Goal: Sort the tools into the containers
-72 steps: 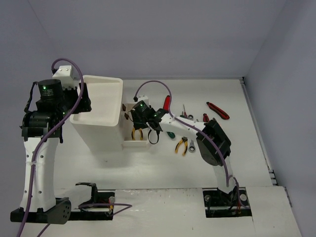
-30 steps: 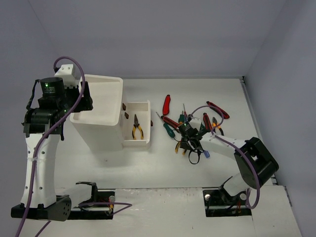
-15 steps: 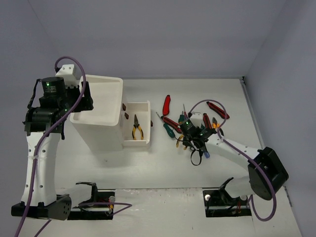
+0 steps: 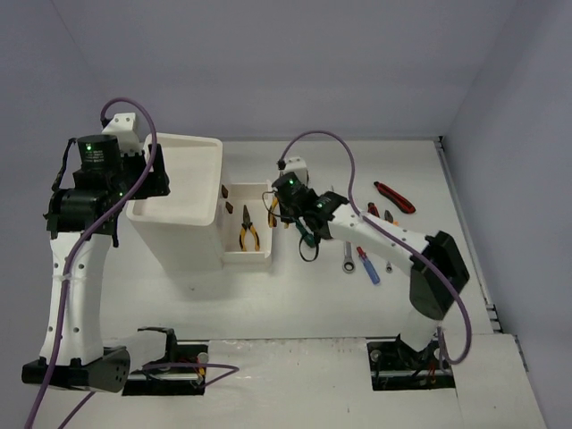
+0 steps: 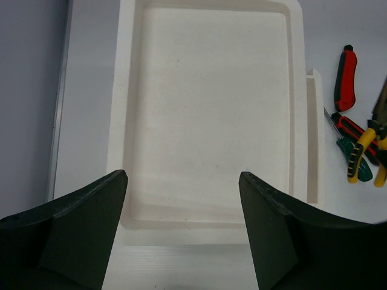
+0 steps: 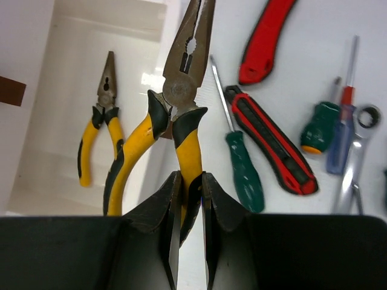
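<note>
At the right rim of the open drawer (image 4: 246, 260), find the right gripper (image 6: 190, 181) closed almost flat on one yellow handle of the pliers (image 6: 181, 90), second handle splayed free to the left, nose pointing far. Locate this load above the drawer's right wall, partly over the table (image 4: 295, 304) and not yet inside. Note a second pair of pliers (image 6: 100, 121) lying in the drawer. Find the left gripper (image 5: 181, 178) spread wide, holding nothing, hovering above the tray (image 5: 211, 90) on top of the white box (image 4: 179, 246).

Hazards judged from this position:

- Guard against pivoting of the pliers about the single clamped handle. Expect swing of the heavy nose on any quick move, given the off-centre grip.
- Avoid release at the present spot. Expect a strike on the drawer wall, then a tip-out onto the table beside the red knife (image 6: 264, 42), the green screwdriver (image 6: 243, 172) and the second red knife (image 6: 272, 148).
- Avoid lowering with the free handle splayed. Risk of catching the rim, or of landing crosswise on the second pair of pliers.
- Keep fingers clear of the drawer wall during any shift left. Risk of nudging the drawer out of line.
- Leave the left gripper parked, well apart to the left; no conflict judged likely.
</note>
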Motion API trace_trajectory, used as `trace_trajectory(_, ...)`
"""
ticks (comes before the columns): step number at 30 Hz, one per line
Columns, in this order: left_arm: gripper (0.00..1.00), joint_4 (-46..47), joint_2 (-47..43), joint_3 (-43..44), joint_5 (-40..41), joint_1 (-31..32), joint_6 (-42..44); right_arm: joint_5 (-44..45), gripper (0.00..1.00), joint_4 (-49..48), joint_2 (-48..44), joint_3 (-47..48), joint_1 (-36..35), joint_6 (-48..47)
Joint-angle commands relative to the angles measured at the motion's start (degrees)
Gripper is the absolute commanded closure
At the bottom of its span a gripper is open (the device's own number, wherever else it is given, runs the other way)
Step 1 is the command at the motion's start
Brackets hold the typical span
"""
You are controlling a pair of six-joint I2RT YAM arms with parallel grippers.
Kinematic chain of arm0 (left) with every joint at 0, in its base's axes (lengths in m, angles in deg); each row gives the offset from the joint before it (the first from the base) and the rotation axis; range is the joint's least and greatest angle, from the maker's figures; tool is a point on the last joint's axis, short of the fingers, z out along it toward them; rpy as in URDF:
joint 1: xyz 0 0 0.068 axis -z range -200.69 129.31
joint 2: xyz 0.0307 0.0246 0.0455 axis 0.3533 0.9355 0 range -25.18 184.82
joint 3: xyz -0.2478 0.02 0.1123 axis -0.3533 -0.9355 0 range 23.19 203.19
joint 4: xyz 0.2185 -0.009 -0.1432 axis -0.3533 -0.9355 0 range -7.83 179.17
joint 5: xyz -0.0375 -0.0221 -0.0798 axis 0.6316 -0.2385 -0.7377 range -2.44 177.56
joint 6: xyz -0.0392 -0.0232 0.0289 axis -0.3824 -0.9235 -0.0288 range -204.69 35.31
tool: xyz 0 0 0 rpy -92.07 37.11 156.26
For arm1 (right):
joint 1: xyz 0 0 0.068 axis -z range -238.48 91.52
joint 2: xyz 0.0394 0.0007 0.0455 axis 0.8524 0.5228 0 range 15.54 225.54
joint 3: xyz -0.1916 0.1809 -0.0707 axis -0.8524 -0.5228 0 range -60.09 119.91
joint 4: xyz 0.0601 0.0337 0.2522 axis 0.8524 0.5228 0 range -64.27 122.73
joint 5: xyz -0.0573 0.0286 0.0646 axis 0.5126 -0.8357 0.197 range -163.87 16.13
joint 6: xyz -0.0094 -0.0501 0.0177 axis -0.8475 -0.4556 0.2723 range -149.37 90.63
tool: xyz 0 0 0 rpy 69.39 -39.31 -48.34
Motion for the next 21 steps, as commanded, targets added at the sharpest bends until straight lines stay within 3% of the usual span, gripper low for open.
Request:
trace_trajectory(1,0.28,2.1,-1.3,1.9,1.1,0.4,-0.4,-3.9,1.0,-3.9,8.0,11.3,-1.4,-3.0)
trace_trajectory(9,0.28,2.0,-2.4,1.1,1.1,0.4,-0.4,-6.1,1.0,-4.2,20.1,21.8,-2.8,-3.3)
trace_trajectory(12,0.28,2.0,-2.8,0.5,1.0,0.4,-0.5,-7.1,0.95,-4.2,22.5,23.8,-3.1,-3.0)
trace_trajectory(16,0.29,2.0,-3.2,0.1,1.0,0.5,-0.6,-7.8,0.73,-4.1,23.7,24.3,-3.2,-2.4)
trace_trajectory(21,0.28,2.1,-3.1,0.4,0.5,0.5,-1.0,-6.9,0.57,-4.1,20.0,21.5,-2.2,-3.0)
